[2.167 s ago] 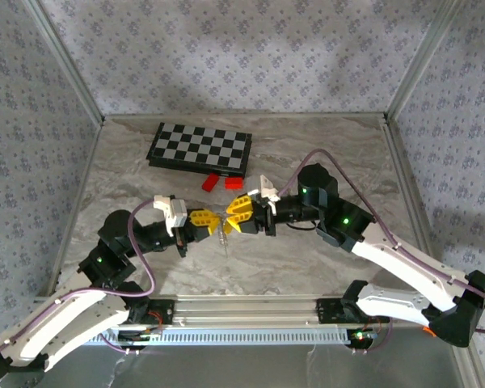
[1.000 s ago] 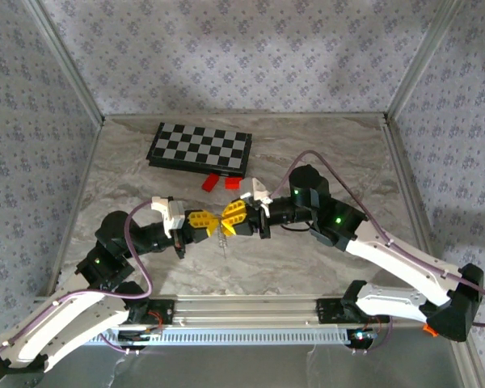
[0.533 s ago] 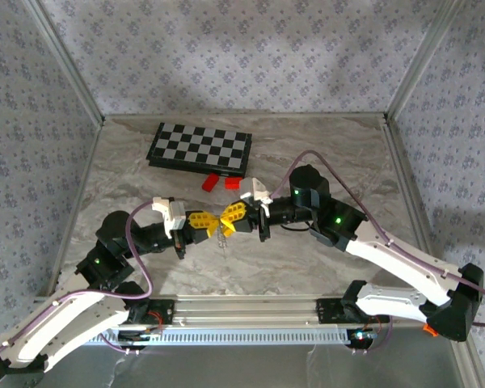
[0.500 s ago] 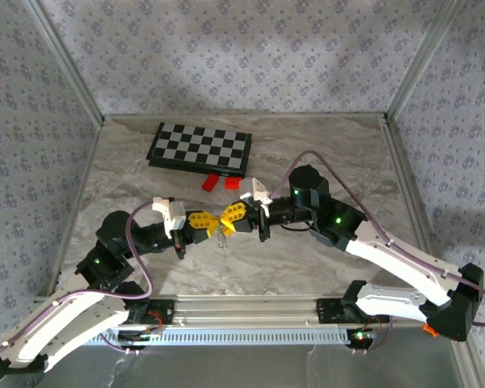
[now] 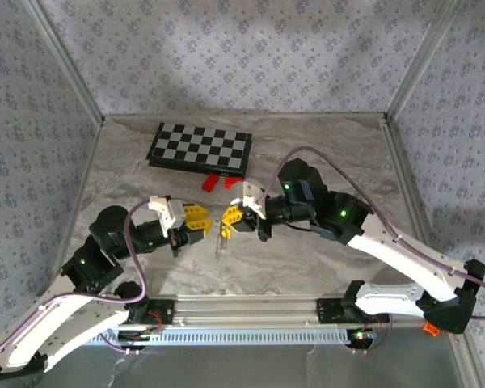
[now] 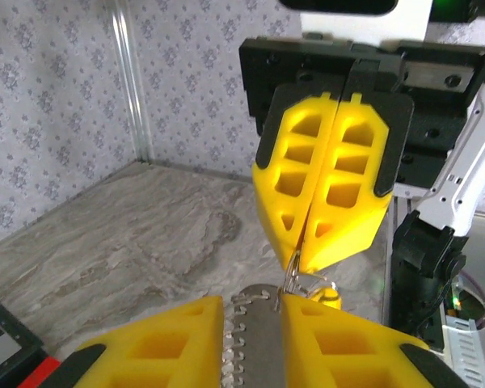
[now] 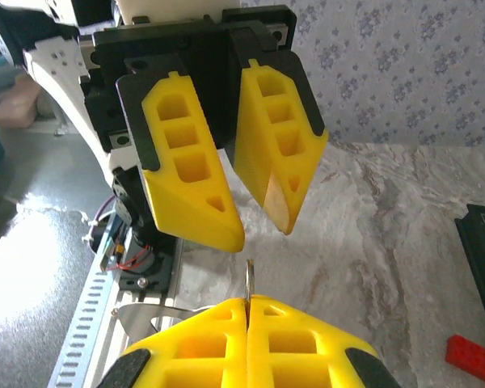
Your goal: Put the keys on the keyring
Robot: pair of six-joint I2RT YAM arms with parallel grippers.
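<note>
Behind the tools I log a chessboard (image 5: 199,149) and two red blocks (image 5: 210,183), neither in the way, on a grey marbled counter (image 5: 331,145) with patterned walls around. Right tool (image 5: 229,218) pressed together, pinching the keyring (image 7: 248,281), key (image 6: 327,297) dangling beneath; left tool (image 5: 207,221) now spread and drawn back from the earlier tip-to-tip contact

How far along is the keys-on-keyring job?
Done: the keyring is lifted, pinched in the shut right gripper. In hand: the left gripper faces it with jaws open, holding nothing. What looks like the key, small with a yellow head, hangs just under the right gripper. I cannot tell whether it is threaded on the ring. Left: thread it on if it is not.
</note>
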